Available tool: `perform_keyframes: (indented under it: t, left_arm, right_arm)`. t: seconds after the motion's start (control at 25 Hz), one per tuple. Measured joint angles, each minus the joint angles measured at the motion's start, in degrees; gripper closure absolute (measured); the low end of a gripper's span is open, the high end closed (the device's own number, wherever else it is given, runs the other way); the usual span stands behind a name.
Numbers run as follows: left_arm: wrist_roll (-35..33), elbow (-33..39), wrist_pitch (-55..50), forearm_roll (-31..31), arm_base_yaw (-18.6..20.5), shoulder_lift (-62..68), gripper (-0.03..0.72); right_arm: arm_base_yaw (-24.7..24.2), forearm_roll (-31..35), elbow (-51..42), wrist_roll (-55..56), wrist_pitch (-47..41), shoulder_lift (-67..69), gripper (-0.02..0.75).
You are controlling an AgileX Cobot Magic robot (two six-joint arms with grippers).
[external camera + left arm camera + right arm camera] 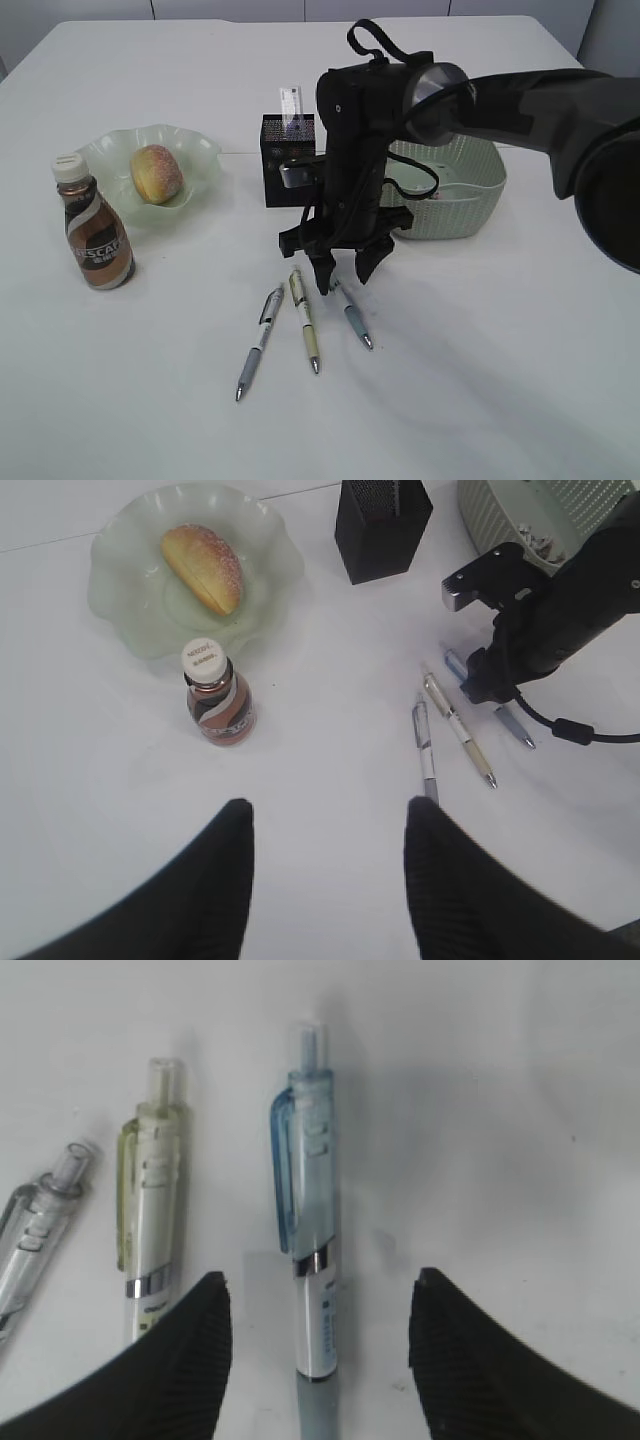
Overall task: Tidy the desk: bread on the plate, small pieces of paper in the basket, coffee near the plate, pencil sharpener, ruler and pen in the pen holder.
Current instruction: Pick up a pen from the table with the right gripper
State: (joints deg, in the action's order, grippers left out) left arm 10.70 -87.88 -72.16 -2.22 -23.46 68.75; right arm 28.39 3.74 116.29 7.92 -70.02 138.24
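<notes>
- White surface: three pens lie toward its near edge; bread already on plate.
- Your right hand, spread, straddles the blue pen.
- Left hand hangs spread, empty.
- Next, likely: lower, pinch, carry to pen holder.

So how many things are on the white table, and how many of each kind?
Pens: 3, blue clip, yellow clip, clear clip
Bread: 1
Plate: 1
Coffee: 1
Pen holder: 1
Ruler: 1, inside the holder
Basket: 1
Total: 9
</notes>
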Motion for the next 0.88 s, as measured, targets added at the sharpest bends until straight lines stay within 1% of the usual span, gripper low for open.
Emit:
perform_keyframes:
  t: [0.4,0.68,0.88]
  left_arm:
    - [0.00,0.00,0.00,-0.55,0.00,0.00,0.335]
    - [0.00,0.00,0.00,-1.54,0.00,0.00,0.337]
    - [0.00,0.00,0.00,-1.73,0.00,0.00,0.337]
  right_arm:
    - [0.04,0.00,-0.14,-0.17,0.00,0.00,0.318]
    - [0.04,-0.35,-3.86,-0.69,0.11,0.00,0.318]
    - [0.04,-0.82,-3.99,-0.69,0.11,0.00,0.318]
